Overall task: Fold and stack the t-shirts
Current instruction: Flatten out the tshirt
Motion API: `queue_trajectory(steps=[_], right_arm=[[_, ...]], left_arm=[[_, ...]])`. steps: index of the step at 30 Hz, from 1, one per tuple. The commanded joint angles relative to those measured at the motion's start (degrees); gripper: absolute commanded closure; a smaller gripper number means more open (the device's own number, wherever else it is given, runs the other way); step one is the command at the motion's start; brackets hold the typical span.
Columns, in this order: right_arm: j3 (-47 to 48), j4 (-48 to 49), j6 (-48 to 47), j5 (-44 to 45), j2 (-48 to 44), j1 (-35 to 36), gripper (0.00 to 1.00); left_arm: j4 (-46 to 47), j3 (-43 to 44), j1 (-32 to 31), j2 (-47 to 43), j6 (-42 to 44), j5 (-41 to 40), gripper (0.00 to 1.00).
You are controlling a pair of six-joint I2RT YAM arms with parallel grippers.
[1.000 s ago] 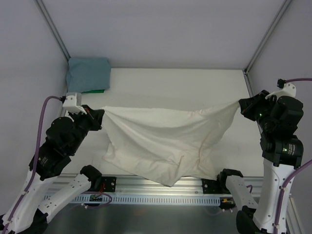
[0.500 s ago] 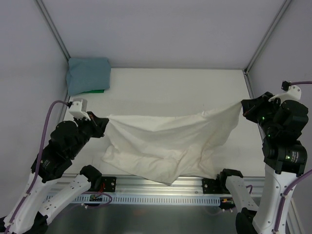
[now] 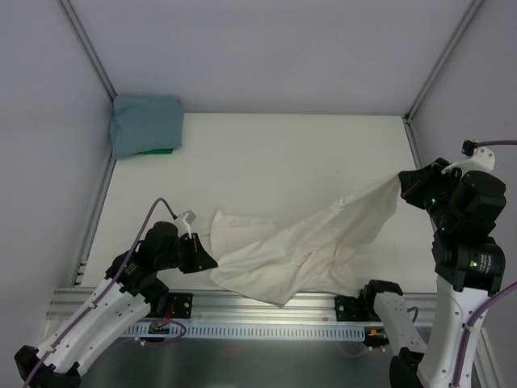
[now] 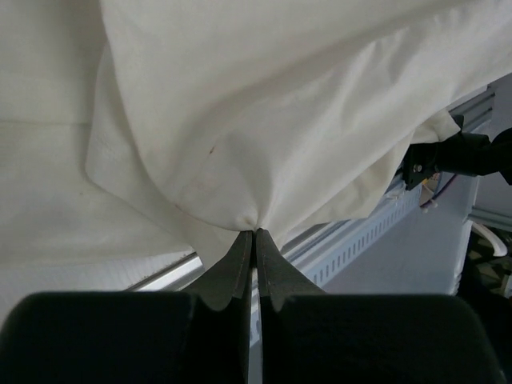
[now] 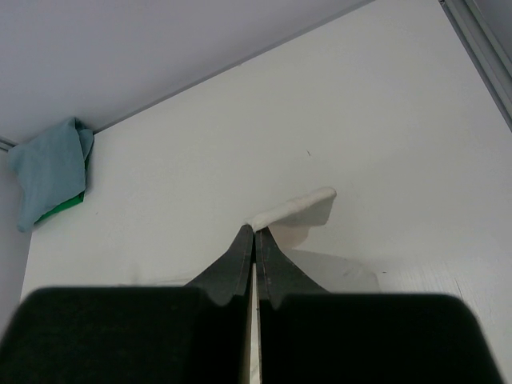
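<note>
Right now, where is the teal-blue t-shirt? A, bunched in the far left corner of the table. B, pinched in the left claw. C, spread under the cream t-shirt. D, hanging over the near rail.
A: the teal-blue t-shirt lies bunched in the far left corner of the table, well apart from the cream t-shirt, which is all the left claw and right claw pinch.

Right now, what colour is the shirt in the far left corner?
That t-shirt is dusty teal-blue; the top view shows it best.
</note>
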Motion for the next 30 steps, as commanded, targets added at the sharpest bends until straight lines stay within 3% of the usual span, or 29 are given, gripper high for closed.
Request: queue_trajectory(steps=[1,11,14,15,17,19,25,30], right_arm=[[-0.1,2.0,-0.5,0.8,-1.0,-0.1,1.0],[0.5,2.4,-0.2,0.4,-0.1,-0.1,1.0],[0.6,2.4,-0.3,0.9,0.3,-0.1,0.99],[0.6,2.5,-0.2,1.1,0.3,-0.1,0.94],[0.3,2.9,0.0,1.4,0.4,-0.1,0.91],[0.3,2.9,-0.1,0.9,0.6,-0.1,0.99],[-0.2,3.4,0.0,-0.1,1.0,-0.1,1.0],[0.0,3.7,-0.1,-0.4,1.2,-0.1,1.0]], left_arm=[[5.2,-2.2,-0.3,-0.2,-6.0,7.2,1.0],[16.9,-12.0,-0.3,2.6,-15.6,15.1,1.0],[17.5,-11.3,-0.3,2.2,-15.6,15.6,0.79],[16.6,-9.8,-0.3,2.2,-14.2,14.5,0.65],[14.2,-7.3,-0.3,2.0,-12.2,11.8,0.54],[10.6,-3.4,-0.3,0.6,-9.0,6.5,0.5],[3.1,1.8,-0.3,-1.7,-5.2,-8.5,0.56],[4.3,0.5,-0.3,9.8,-5.3,-5.9,0.6]])
